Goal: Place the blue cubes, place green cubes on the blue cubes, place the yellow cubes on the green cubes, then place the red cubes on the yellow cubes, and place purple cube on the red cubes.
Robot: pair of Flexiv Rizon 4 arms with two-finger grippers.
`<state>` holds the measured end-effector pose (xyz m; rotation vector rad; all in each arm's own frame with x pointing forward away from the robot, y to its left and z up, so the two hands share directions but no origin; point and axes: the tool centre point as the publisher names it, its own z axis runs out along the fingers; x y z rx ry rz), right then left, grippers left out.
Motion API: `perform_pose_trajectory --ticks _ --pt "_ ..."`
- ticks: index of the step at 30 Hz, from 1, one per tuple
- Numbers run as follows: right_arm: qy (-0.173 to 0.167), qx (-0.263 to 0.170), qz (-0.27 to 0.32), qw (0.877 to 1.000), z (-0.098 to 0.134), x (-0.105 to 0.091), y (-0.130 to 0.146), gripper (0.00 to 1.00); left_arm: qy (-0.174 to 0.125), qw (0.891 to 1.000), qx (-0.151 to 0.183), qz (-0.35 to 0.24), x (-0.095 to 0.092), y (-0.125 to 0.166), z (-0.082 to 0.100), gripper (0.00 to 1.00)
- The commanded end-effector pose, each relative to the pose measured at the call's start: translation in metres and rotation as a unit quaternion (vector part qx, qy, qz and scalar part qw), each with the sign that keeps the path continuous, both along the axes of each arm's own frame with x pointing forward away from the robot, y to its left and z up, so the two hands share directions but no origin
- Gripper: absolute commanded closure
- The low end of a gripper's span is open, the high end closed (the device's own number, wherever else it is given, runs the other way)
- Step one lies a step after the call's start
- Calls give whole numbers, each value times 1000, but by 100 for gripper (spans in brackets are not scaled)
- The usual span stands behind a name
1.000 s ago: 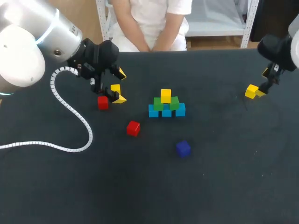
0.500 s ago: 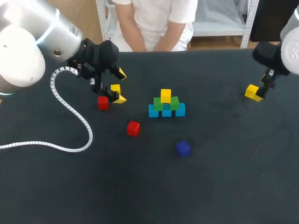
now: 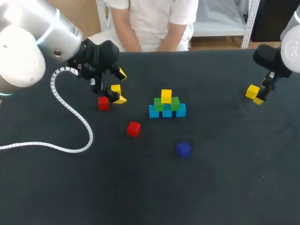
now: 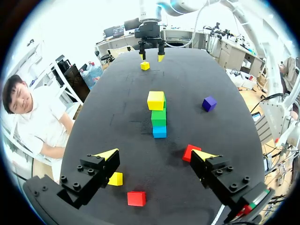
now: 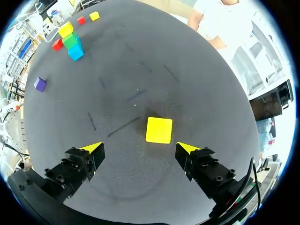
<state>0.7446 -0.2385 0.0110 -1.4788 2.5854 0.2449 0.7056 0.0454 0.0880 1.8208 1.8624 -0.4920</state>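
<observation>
A small pyramid stands in the middle of the dark surface (image 3: 140, 187). Three blue cubes (image 3: 167, 112) sit side by side in a row, two green cubes (image 3: 159, 104) rest on them, and the top yellow cube (image 3: 166, 95) sits on the greens.

In the head view, the purple cube (image 3: 183, 149) lies alone at about 5 o'clock from the pyramid, apart from it. The near red cube (image 3: 133, 129) lies at 8 o'clock from the pyramid. The far red cube (image 3: 103, 103) is at 9 o'clock and farther out. The left yellow cube (image 3: 116, 89) lies at 1 o'clock from that far red cube, close to it.

The left end effector (image 4: 155, 154) hangs over this group with its fingers spread wide apart, gripping nothing. In its wrist view the left yellow cube lies just beside one finger. The far red cube lies below the gap, back toward the wrist, and the near red cube shows by the other fingertip.

A white coiled cable (image 3: 70, 136) from the left arm trails across the surface.

The right yellow cube (image 3: 252, 91) lies at roughly 3 o'clock from the pyramid, well apart from it and near the surface's edge. The right end effector (image 5: 139, 148) is over it with its fingers apart. The cube sits on the surface just ahead of the gap between the tips, and neither tip touches it.
</observation>
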Motion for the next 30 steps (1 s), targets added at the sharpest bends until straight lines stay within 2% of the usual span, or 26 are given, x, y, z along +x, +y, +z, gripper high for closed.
perform_pose_trajectory --ticks 1,5,7,8,9,12,14,17,21,24,26,27,28,30 --pt "-1 0 5 1000 0 4 3 0 0 1000 -1 -1 0 1 0 0" --pt "1 1 11 1000 -3 5 4 0 0 1000 -1 -1 0 1 0 0" --pt "1 2 12 1000 -3 5 4 6 0 1000 -1 -1 0 1 0 0" --pt "2 3 12 1000 -3 5 4 6 0 1000 -1 -1 0 1 0 0" --pt "3 5 12 1000 -5 6 3 0 0 1000 -1 -1 0 1 0 0" --pt "6 10 12 1000 -7 7 3 1 0 1000 -1 -1 0 1 0 0" --pt "6 12 12 1000 -8 7 2 10 0 1000 -1 -1 0 1 0 0" --pt "7 14 15 1000 -9 8 2 47 0 1000 -1 -1 0 1 0 0" --pt "7 14 20 1000 -8 8 2 58 0 1000 -1 -1 0 1 0 0" --pt "7 13 24 1000 -7 6 3 62 0 1000 -1 -1 0 1 0 0" --pt "7 12 26 1000 -8 7 4 59 0 1000 -1 -1 0 1 0 0" --pt "8 12 26 1000 -8 7 4 51 0 1000 -1 -1 0 1 0 0" --pt "9 12 24 1000 -8 7 4 0 0 1000 -1 -1 0 1 0 0" --pt "7 7 26 1000 -7 7 4 0 0 1000 -1 -1 0 1 0 0"
